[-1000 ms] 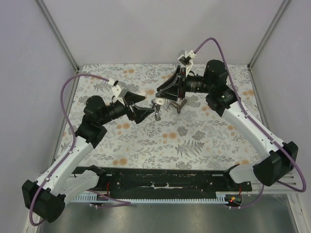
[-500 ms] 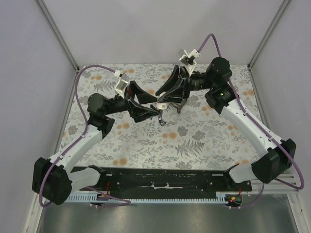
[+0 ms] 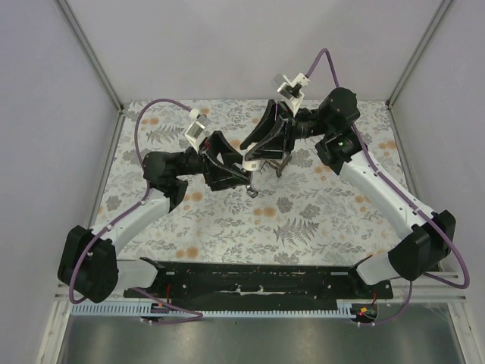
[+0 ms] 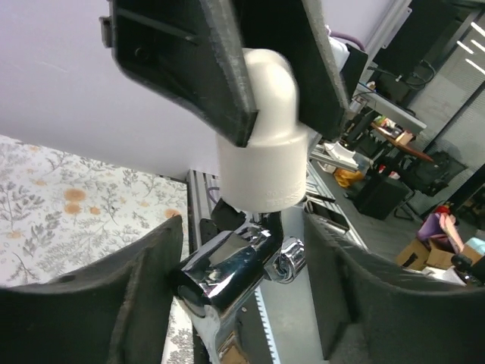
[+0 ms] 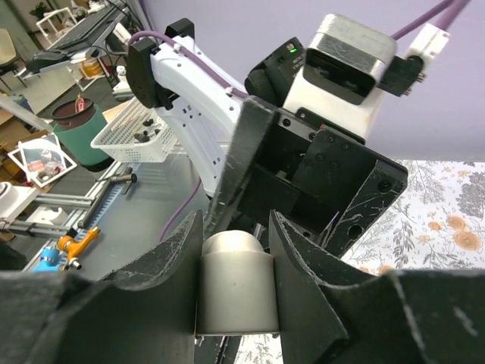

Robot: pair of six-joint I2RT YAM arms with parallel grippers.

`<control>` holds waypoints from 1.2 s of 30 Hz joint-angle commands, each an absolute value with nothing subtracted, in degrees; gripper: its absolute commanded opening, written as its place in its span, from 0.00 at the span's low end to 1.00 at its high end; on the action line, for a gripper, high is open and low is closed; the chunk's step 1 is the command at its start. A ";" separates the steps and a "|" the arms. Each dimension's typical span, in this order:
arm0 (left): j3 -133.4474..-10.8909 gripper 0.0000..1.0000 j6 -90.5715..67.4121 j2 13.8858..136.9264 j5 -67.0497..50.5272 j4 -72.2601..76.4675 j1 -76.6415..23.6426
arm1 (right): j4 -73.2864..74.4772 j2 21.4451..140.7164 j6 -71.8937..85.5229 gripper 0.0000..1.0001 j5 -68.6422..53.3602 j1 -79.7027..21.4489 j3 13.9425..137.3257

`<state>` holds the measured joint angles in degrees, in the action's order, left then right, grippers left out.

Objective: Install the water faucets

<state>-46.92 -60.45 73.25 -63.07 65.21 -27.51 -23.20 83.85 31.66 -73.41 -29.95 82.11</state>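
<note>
Top view, mid-frame: left gripper (image 3: pixel 244 180) and right gripper (image 3: pixel 254 161) meet tip to tip above floral-patterned table (image 3: pixel 303 220). The left gripper fingers are clamped on small shiny chrome metal faucet (image 4: pixel 227 277), lower centre of left wrist view. The right gripper fingers are clamped on short white plastic cylinder (image 4: pixel 265 152), which touches the faucet top.

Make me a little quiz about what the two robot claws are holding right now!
1. True or false: the right claw grips the white pipe piece.
2. Which one holds the shiny faucet? A: left claw. B: right claw. C: neither.
3. Fill in: in the left wrist view, the white pipe piece sits ___ the shiny faucet.
Key: 1 true; 2 A; 3 above.
</note>
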 commanded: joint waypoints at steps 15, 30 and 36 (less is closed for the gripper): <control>-55.28 0.02 -14.18 56.79 -29.06 6.19 -32.77 | 20.98 81.21 1.42 0.00 -37.49 -32.60 89.74; -57.75 0.02 12.65 67.41 47.03 11.07 -65.65 | 24.70 85.87 18.10 0.00 12.58 -42.98 86.57; -54.06 0.02 7.58 63.55 35.27 9.16 -61.80 | 21.89 83.33 19.16 0.44 0.47 -40.27 86.31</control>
<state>-54.17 6.20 68.53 37.91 3.14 -64.45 24.64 85.30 18.15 4.43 -43.16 86.43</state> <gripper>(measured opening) 0.396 0.439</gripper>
